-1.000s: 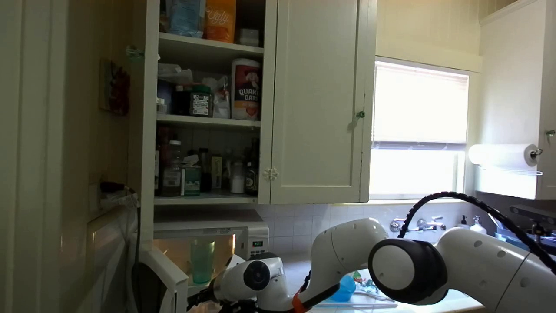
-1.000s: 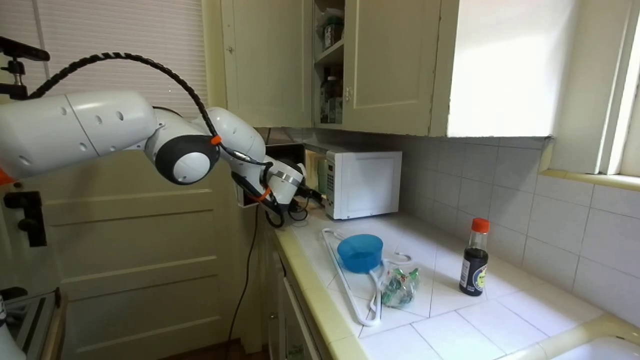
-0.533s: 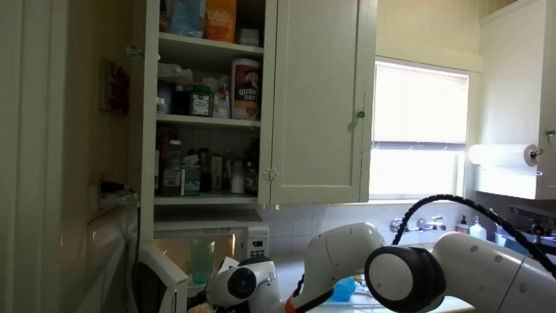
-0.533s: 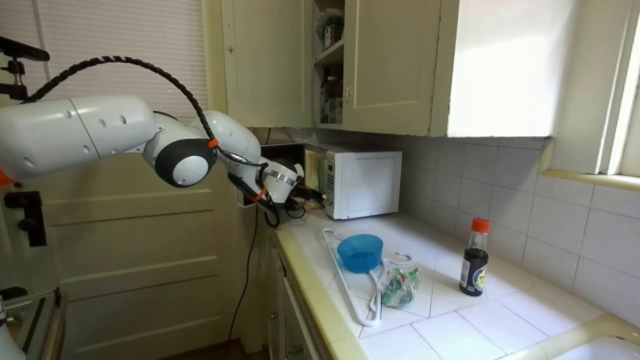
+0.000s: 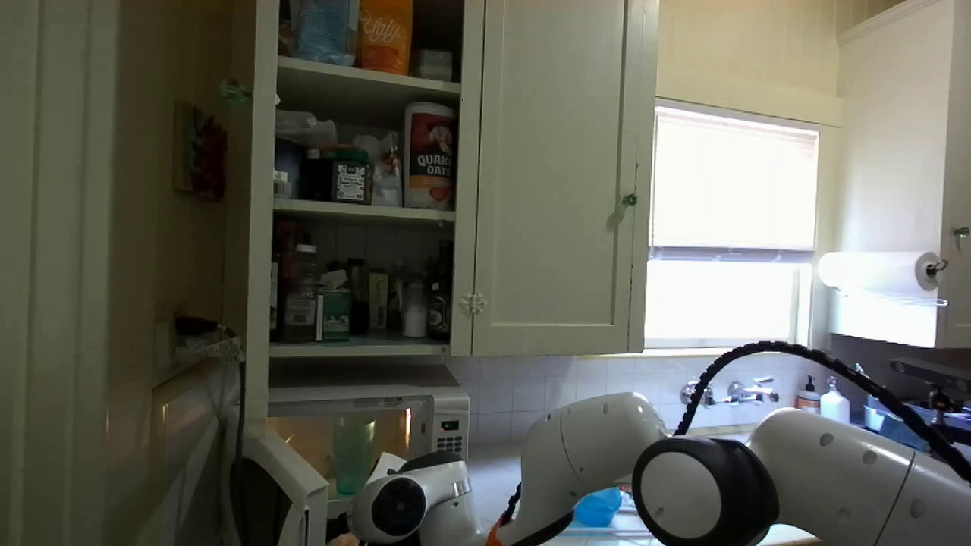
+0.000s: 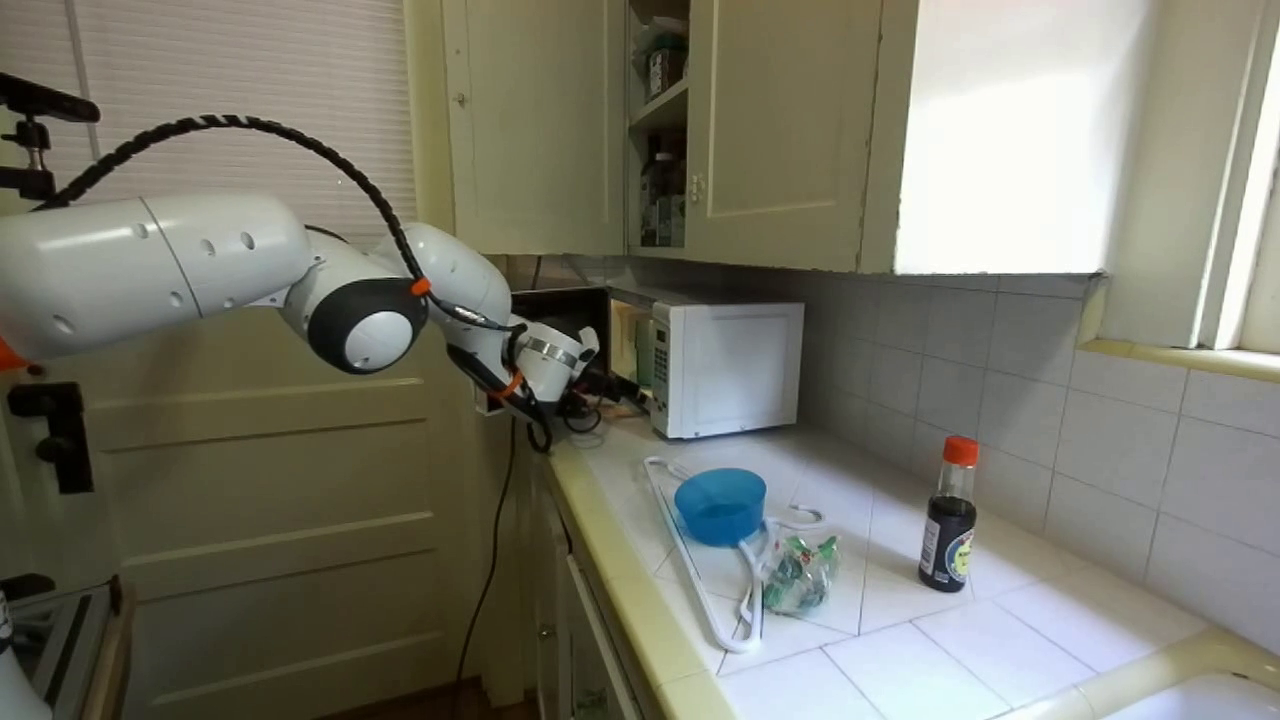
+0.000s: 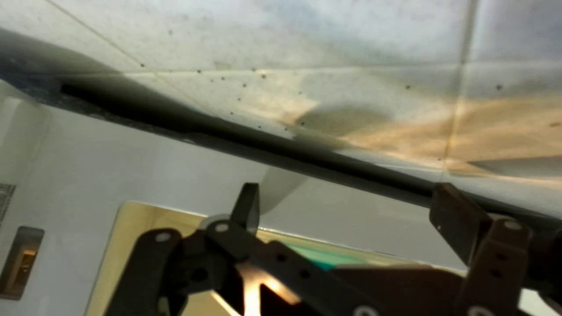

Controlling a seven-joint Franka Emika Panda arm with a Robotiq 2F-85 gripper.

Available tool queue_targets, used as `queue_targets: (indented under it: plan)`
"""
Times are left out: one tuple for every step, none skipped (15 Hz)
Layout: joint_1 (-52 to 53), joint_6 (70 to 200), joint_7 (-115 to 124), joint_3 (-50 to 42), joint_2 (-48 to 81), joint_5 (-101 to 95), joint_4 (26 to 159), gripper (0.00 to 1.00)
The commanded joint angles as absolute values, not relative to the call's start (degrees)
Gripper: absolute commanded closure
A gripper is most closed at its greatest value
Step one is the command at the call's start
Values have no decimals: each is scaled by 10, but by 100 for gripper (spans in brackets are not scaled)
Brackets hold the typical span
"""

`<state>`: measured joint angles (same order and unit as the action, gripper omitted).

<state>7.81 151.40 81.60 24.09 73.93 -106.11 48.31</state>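
1. gripper (image 7: 347,199): the fingers (image 7: 459,224) are standing spread wide apart, with the white front of the microwave (image 7: 145,166) showing between them. whether a finger is touching the microwave cannot be told.
2. cup (image 5: 353,455): the green cup is standing upright inside the lit microwave. in the wrist view, a green part of it is showing in the microwave opening — partly hidden by the gripper.
3. microwave: the unit is standing on the tiled counter (image 6: 900,640), below a cupboard (image 5: 364,350). its door (image 5: 300,485) is hanging swung out, on the side away from the keypad (image 5: 449,444).
4. arm (image 6: 230,250): in both exterior views, the white arm is sloping down to the microwave front, with a black cable (image 6: 235,121) arching above it.
5. counter items: in an exterior view, a blue bowl (image 6: 722,508) is sitting near the microwave — hiding part of a white hanger (image 6: 692,562). a clear bag (image 6: 803,575) with green contents is lying just beside the hanger. a bottle (image 6: 948,540) of dark liquid with a red cap is standing upright, nearer the tiled wall (image 6: 1040,420).
6. cupboard: in an exterior view, an oats canister (image 5: 430,159) is standing on the middle shelf (image 5: 364,211). past the bright window (image 5: 732,178), a paper towel roll (image 5: 880,271) is hanging well apart from the cupboard.
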Motion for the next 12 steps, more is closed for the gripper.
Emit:
queue_targets:
  plan:
    - [101,1466,835,239,745,-1059,474,0]
    - [109,1456,844,239,748,-1061,471,0]
    - [116,1444,854,238,750,-1064,468,0]
    - [122,1434,864,237,748,-1066,470,0]
    - [130,1423,880,234,749,-1071,469,0]
    - [136,1410,897,232,745,-1075,473,0]
    - [140,1401,914,230,742,-1079,477,0]
    - [144,1393,932,227,741,-1083,479,0]
    - [147,1386,949,225,737,-1087,486,0]
    - [149,1380,967,222,733,-1093,491,0]
    - [150,1376,986,219,731,-1099,495,0]
    - [148,1373,1007,217,726,-1105,502,0]
